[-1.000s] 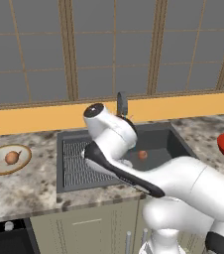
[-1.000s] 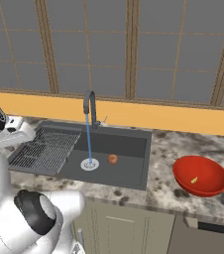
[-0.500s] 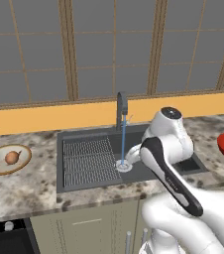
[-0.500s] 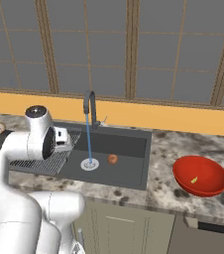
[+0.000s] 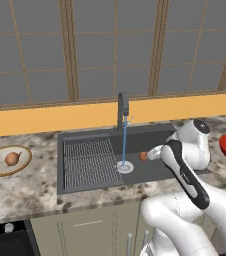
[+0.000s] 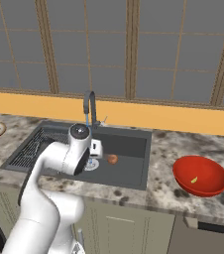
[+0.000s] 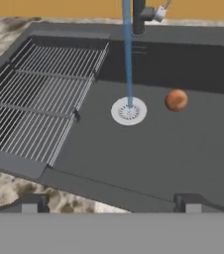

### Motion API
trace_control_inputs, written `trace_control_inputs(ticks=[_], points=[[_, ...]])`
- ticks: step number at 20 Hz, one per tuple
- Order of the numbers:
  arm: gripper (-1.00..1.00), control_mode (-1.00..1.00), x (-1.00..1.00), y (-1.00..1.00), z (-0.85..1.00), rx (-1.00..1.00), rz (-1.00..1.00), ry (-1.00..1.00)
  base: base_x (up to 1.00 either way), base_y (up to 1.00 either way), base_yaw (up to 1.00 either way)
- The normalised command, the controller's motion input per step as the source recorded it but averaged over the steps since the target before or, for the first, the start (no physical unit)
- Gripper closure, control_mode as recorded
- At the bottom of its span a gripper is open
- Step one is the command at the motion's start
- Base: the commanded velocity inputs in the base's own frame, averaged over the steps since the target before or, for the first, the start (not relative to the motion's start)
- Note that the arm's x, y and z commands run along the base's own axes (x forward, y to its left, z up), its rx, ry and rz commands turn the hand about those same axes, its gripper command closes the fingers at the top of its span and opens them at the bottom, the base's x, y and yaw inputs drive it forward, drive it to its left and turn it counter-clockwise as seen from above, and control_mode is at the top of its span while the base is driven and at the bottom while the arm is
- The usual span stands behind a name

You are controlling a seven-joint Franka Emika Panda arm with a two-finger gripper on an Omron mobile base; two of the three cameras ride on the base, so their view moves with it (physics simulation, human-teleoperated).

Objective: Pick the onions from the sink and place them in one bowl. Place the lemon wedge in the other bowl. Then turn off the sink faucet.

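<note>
Our gripper (image 7: 108, 201) hangs spread and empty over the sink's (image 7: 148, 154) front edge; the remaining onion (image 7: 176, 99), round, sits beside the drain (image 7: 129, 110) and may roll away if nudged.

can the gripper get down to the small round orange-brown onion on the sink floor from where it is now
Probably yes. The open gripper hangs over the near edge of the dark grey sink, and the small round orange-brown onion lies alone on bare floor beside the round white drain, with only the thin blue water stream nearby.
</note>
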Motion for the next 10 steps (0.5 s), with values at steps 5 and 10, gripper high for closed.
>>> trace_control_inputs(ticks=[5,10], points=[[-1.00,-1.00,1.00,-0.50,0.00,0.00,-0.27,0.24,0.00,0.00,0.00],[-1.00,-1.00,0.76,-0.43,-0.01,0.02,-0.06,0.22,0.00,0.00,0.00]])
